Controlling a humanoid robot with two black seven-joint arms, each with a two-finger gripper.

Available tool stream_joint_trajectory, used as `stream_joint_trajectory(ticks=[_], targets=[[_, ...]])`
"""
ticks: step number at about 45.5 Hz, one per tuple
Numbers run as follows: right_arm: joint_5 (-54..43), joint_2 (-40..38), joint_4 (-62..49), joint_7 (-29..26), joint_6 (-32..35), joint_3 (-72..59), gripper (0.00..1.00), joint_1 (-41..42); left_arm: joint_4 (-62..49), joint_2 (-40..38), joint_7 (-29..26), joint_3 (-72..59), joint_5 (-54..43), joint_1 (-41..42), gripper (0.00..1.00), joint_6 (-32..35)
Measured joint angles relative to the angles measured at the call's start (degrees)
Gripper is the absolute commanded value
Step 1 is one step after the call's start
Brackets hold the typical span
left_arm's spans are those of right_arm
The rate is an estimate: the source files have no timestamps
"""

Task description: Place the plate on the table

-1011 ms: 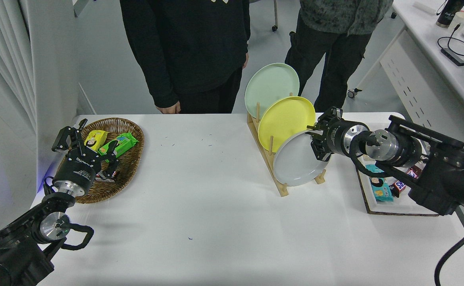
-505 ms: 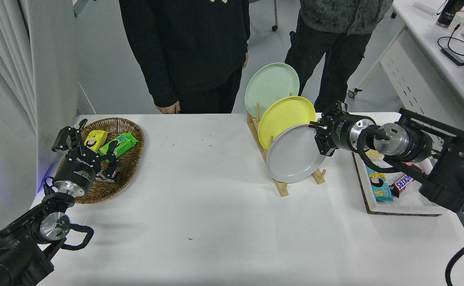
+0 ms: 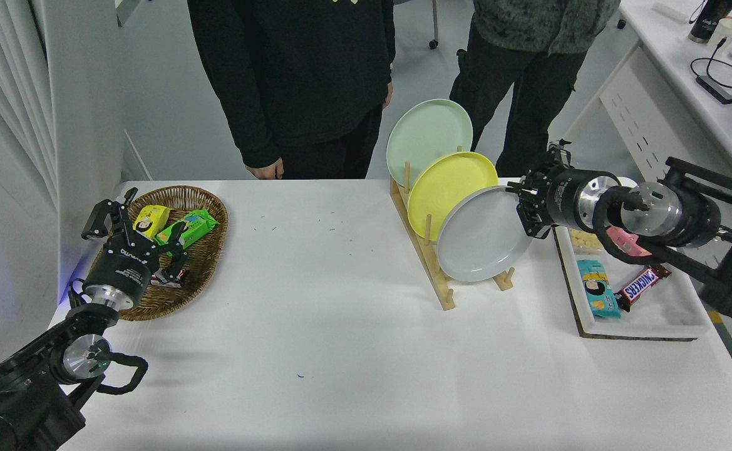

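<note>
The right end effector (image 3: 524, 212) is clamped on the right-hand rim of the round, plain light-grey plate (image 3: 482, 234), reaching in from the right edge of the view on its black arm. The plate is tilted, its face turned toward the camera, and sits at the front of the light wooden dish rack (image 3: 439, 275); whether its lower edge rests in the rack or is clear of it cannot be told. It overlaps the lower right part of the round yellow plate (image 3: 444, 188) standing just behind it, and the round pale green plate (image 3: 423, 136) stands behind that, at the far edge.

The rack stands on the large white tabletop (image 3: 315, 326). To its right lies a shallow white tray with a dark rim (image 3: 647, 322) holding wrapped snacks.

The left end effector (image 3: 129, 227) is parked at the lower left, fingers spread, over the oval brown wicker basket (image 3: 206, 263) of packaged snacks.

Two persons in dark clothing stand at the far side; one hand (image 3: 265, 170) hangs near the tabletop's far edge.
</note>
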Motion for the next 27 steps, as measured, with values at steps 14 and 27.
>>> stream_joint_trajectory(ticks=[14,27], targets=[[-1.01,-3.11,0.38,-0.62,2.11,-0.33,0.0,1.5,0.0,0.0,0.0,0.0,0.01,0.01,0.98,0.0],[-3.71,-4.4,0.1,-2.86,2.96,-0.36,0.0,3.54,0.0,0.0,0.0,0.0,-0.01,0.0,0.98,0.0]])
